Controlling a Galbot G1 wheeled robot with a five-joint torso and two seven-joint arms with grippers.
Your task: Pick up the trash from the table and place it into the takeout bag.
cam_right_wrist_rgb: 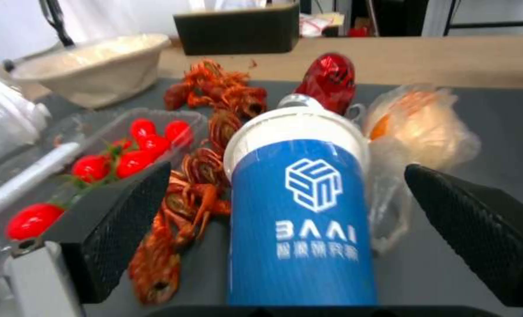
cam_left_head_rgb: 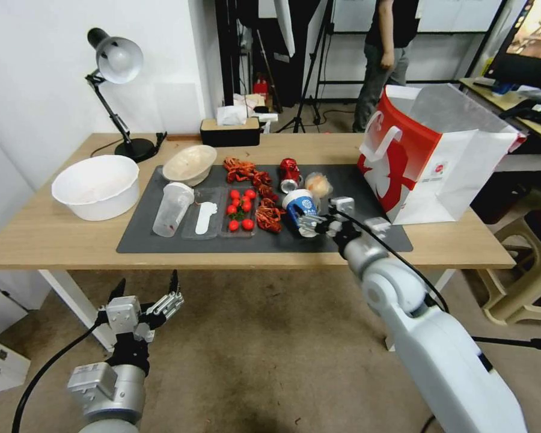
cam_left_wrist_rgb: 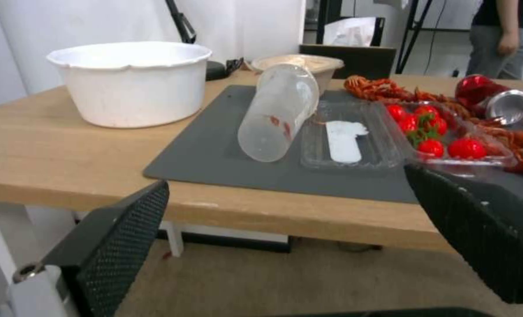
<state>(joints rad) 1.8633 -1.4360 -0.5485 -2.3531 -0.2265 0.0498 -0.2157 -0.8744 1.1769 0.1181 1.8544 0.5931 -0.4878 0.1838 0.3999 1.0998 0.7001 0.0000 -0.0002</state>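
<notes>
Right end effector [cam_left_head_rgb: 311,225] sits at frame centre in the head view, over the mat's [cam_left_head_rgb: 139,238] near edge, jaws spread with the paper cup [cam_left_head_rgb: 300,210] between them. Cup stands upright, white rim on top. Right wrist view: the cup [cam_right_wrist_rgb: 299,211] fills the gap between the two black pads [cam_right_wrist_rgb: 120,220], clear space on both sides, no contact visible, so released, not grasping.

Just behind the cup: red can [cam_left_head_rgb: 290,173] on its side, and the plastic bag [cam_left_head_rgb: 318,184] with orange contents right of it. The wrist view shows the bag [cam_right_wrist_rgb: 419,127] touching the cup's side and the can [cam_right_wrist_rgb: 329,81] just past it; the head view can't resolve that contact.

Takeout bag [cam_left_head_rgb: 433,156] stands upright at right of centre in the head view, mouth open, on the table [cam_left_head_rgb: 54,234] right of the mat.

Left end effector [cam_left_head_rgb: 149,293] hangs lower left in the head view, below the table edge, fingers apart and holding nothing. Its wrist view adds low-angle detail: clear cup [cam_left_wrist_rgb: 279,112] lying on its side on the mat, leaning on a clear tray [cam_left_wrist_rgb: 349,141], beige bowl [cam_left_wrist_rgb: 299,64] behind it, white tub [cam_left_wrist_rgb: 132,81] on bare wood at upper left. Tomatoes [cam_left_head_rgb: 240,209] and crayfish [cam_left_head_rgb: 252,180] lie mid-mat in the head view.
</notes>
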